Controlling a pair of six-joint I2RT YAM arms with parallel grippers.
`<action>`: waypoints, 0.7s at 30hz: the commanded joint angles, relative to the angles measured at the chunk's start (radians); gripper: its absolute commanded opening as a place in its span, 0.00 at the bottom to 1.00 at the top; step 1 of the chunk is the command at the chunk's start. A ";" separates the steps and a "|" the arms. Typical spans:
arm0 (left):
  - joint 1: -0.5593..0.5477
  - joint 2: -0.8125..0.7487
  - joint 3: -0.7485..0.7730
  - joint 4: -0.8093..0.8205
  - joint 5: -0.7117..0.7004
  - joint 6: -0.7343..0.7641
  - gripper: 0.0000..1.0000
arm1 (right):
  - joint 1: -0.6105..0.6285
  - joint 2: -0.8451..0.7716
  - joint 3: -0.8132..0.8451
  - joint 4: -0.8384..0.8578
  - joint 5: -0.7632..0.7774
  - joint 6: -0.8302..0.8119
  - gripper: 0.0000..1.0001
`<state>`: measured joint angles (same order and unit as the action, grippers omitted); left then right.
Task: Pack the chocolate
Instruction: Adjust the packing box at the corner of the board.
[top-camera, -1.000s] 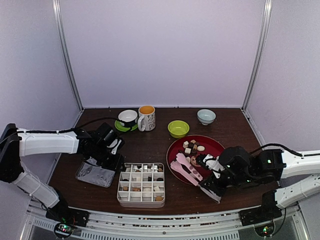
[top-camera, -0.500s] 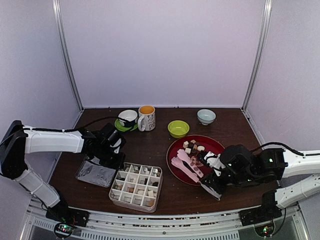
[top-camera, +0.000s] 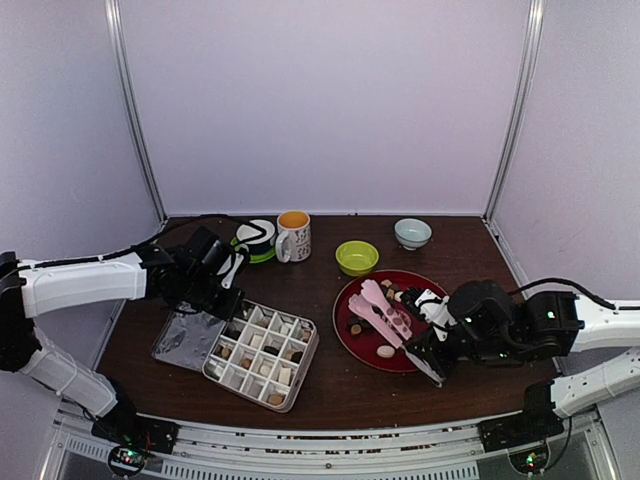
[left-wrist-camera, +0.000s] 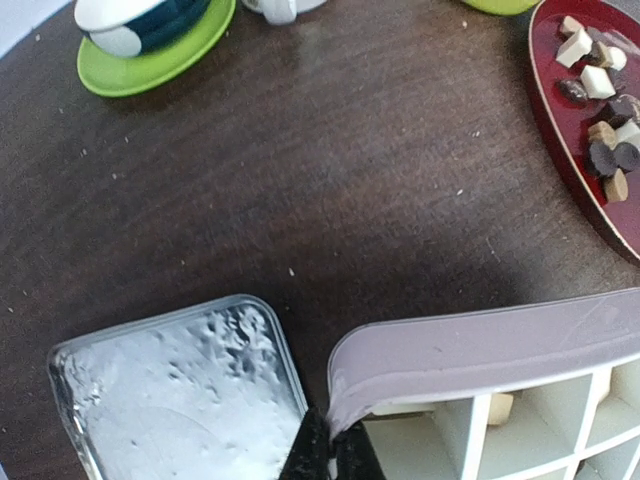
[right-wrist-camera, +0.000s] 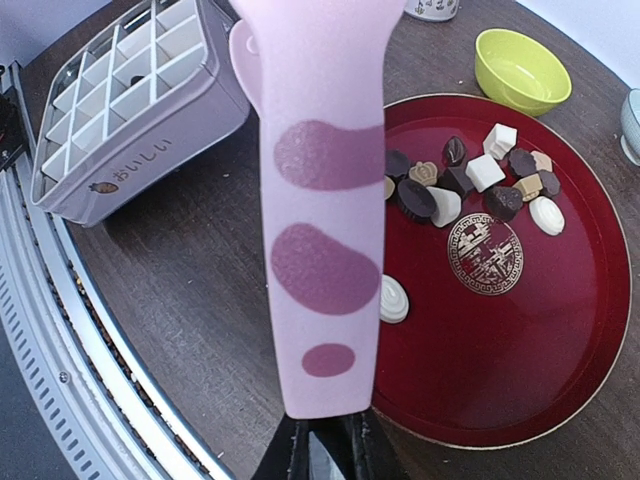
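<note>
The chocolate lies in two places. Loose pieces (right-wrist-camera: 470, 180) sit on the red plate (right-wrist-camera: 520, 330), with one cream piece (right-wrist-camera: 394, 299) beside the tongs. More pieces fill cells of the white compartment box (top-camera: 304, 368), which lies skewed on the table. My left gripper (left-wrist-camera: 332, 440) is shut on the box's corner rim (left-wrist-camera: 480, 345), next to the clear lid (left-wrist-camera: 180, 400). My right gripper (right-wrist-camera: 322, 440) is shut on the pink tongs (right-wrist-camera: 320, 230). The tongs (top-camera: 380, 310) reach out over the plate's left side (top-camera: 338, 325).
A clear lid (top-camera: 185, 338) lies left of the box. Along the back stand a cup on a green saucer (top-camera: 255, 238), a patterned mug (top-camera: 293, 235), a lime bowl (top-camera: 357, 257) and a pale bowl (top-camera: 412, 233). A metal rail runs along the table's front edge.
My left gripper has shut on the box's corner and dragged it back-left, turning it askew. My right gripper has swung the tongs further over the plate; the chocolate there has shifted.
</note>
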<state>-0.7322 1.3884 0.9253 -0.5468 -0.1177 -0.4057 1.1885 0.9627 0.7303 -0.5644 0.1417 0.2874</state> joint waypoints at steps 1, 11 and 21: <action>-0.002 -0.067 0.061 0.066 -0.021 0.189 0.00 | -0.008 -0.015 0.026 0.014 0.050 -0.017 0.00; -0.076 -0.035 0.164 0.003 -0.095 0.457 0.00 | -0.011 -0.015 0.031 0.006 0.074 -0.025 0.00; -0.133 0.179 0.324 -0.172 0.097 0.552 0.00 | -0.016 -0.024 0.032 -0.002 0.069 -0.027 0.00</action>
<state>-0.8558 1.4818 1.1614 -0.6502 -0.1745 0.0921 1.1774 0.9607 0.7307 -0.5659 0.1844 0.2672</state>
